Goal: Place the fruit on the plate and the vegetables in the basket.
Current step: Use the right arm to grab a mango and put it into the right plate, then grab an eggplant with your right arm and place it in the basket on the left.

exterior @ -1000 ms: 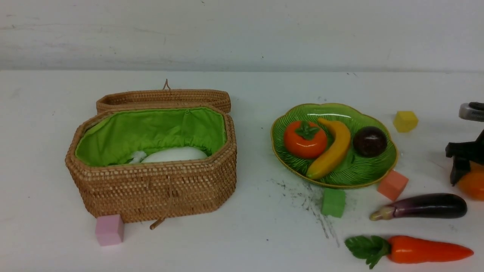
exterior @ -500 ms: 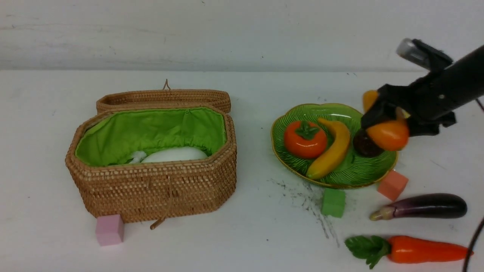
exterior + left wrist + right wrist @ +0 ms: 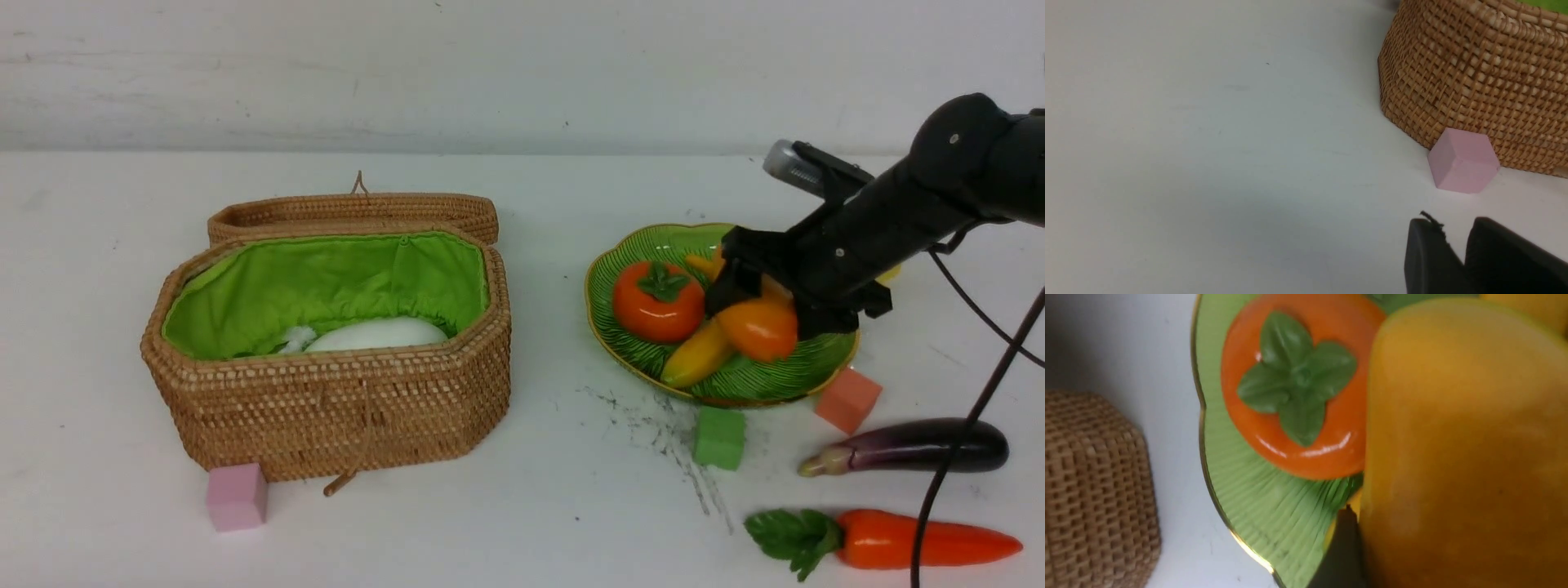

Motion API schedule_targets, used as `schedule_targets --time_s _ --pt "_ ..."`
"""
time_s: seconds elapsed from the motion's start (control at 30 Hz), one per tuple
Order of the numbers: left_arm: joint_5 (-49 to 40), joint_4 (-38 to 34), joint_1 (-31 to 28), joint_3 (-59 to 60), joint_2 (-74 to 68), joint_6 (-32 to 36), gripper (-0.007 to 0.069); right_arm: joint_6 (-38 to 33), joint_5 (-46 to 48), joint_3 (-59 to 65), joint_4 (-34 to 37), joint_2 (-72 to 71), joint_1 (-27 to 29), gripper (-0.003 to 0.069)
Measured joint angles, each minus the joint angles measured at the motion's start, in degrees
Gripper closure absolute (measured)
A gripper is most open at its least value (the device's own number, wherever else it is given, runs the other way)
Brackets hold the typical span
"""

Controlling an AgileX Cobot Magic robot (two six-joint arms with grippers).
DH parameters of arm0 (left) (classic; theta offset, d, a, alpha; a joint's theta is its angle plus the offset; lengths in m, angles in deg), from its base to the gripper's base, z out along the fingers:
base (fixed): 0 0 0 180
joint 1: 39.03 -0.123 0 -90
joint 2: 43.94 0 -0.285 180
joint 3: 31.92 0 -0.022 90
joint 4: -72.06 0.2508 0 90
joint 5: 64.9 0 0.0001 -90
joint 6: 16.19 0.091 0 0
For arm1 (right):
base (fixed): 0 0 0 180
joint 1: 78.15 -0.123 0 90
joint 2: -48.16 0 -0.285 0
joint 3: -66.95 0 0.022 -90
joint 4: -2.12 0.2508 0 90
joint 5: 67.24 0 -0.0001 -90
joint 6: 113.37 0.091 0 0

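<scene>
The right gripper (image 3: pixel 755 310) hung low over the plate (image 3: pixel 629 359), its fingers clamped around the mango (image 3: pixel 759 329). The fruit rode just above the banana (image 3: pixel 694 359), right beside the persimmon (image 3: pixel 658 300). That made sense: the front of the plate looked like the only spare room, so the mango probably had to nestle in against those two. The mangosteen was hidden behind the arm.

The radish (image 3: pixel 377 335) sat down in the basket (image 3: pixel 326 408), lid thrown back to keep the mouth free. The eggplant (image 3: pixel 914 445) and carrot (image 3: pixel 906 541) lay on the table (image 3: pixel 531 506) near the plate, not yet sorted.

The left gripper (image 3: pixel 1453 228) waited near the pink cube (image 3: pixel 1461 165) by the basket, holding nothing. Its fingers sat close together, but they were not fully shut.
</scene>
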Motion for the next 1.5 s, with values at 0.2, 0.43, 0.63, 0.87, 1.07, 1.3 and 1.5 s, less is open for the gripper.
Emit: schedule_targets --time_s 0.2,0.43,0.63,0.87,1.07,1.3,1.5 --pt "0.0 0.0 0.0 0.0 0.0 0.0 0.0475 0.4 0.1 0.0 0.1 0.1 0.0 -0.0015" --pt "0.0 0.0 0.0 0.0 0.0 0.0 0.0468 1.5 0.2 0.0 0.3 0.1 0.0 -0.0016" --pt "0.0 0.0 0.0 0.0 0.0 0.0 0.0461 2.1 0.5 0.0 0.3 0.0 0.0 -0.0011" --pt "0.0 0.0 0.0 0.0 0.0 0.0 0.0459 2.2 3.9 0.0 -2.9 -3.0 -0.1 -0.0001" --pt "0.0 0.0 0.0 0.0 0.0 0.0 0.0459 1.5 10.0 0.0 -13.5 -9.4 1.8 0.0013" --pt "0.0 0.0 0.0 0.0 0.0 0.0 0.0459 -7.8 18.0 0.2 -21.5 -15.2 6.8 0.0069" --pt "0.0 0.0 0.0 0.0 0.0 0.0 0.0459 -33.5 20.5 6.6 -21.1 -15.4 8.9 0.0153"
